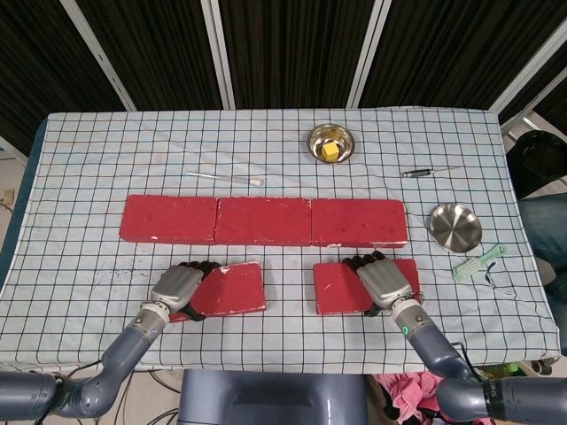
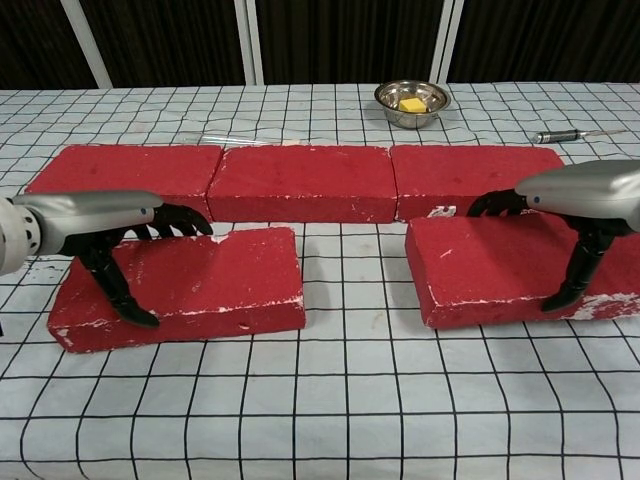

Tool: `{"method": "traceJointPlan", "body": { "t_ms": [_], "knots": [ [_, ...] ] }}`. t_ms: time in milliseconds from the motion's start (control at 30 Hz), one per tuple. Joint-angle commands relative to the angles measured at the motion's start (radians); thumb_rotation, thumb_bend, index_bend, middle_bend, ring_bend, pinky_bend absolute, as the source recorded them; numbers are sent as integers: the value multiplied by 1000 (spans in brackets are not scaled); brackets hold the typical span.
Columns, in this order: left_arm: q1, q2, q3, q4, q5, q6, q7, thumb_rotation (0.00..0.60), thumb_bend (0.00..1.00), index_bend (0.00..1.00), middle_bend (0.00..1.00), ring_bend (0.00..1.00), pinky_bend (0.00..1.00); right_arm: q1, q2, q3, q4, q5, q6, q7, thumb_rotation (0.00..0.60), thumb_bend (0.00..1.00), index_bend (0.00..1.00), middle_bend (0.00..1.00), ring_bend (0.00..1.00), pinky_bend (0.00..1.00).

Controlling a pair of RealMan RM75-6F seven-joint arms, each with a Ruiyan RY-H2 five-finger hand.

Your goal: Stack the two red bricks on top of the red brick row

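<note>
Three red bricks form a row (image 1: 263,220) across the middle of the checked cloth, also visible in the chest view as the row (image 2: 300,180). In front of it lie two loose red bricks. My left hand (image 1: 178,287) grips the left brick (image 1: 234,288) at its left end, fingers over the far edge and thumb on the near face (image 2: 120,290). My right hand (image 1: 383,278) grips the right brick (image 1: 339,287) at its right end in the same way. In the chest view the left brick (image 2: 200,285) and right brick (image 2: 495,265) sit just short of the row.
A steel bowl (image 1: 330,133) holding a yellow block stands behind the row. An empty steel bowl (image 1: 454,227), a green comb (image 1: 478,263) and a pen-like tool (image 1: 428,172) lie to the right. A thin glass tube (image 1: 226,178) lies behind the row's left part.
</note>
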Motion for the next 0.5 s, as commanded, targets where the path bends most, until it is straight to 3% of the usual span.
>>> {"method": "traceJointPlan", "body": {
  "t_ms": [33, 500],
  "knots": [
    [-7, 12, 4, 4, -2, -24, -7, 600, 311, 200, 263, 157, 298, 2, -15, -5, 9, -5, 9, -22, 600, 48, 179, 230, 154, 135],
    [-4, 43, 9, 7, 57, -53, -58, 600, 311, 201, 261, 157, 296, 7, -31, 7, 8, 18, 27, -52, 600, 48, 179, 231, 154, 135]
  ]
}}
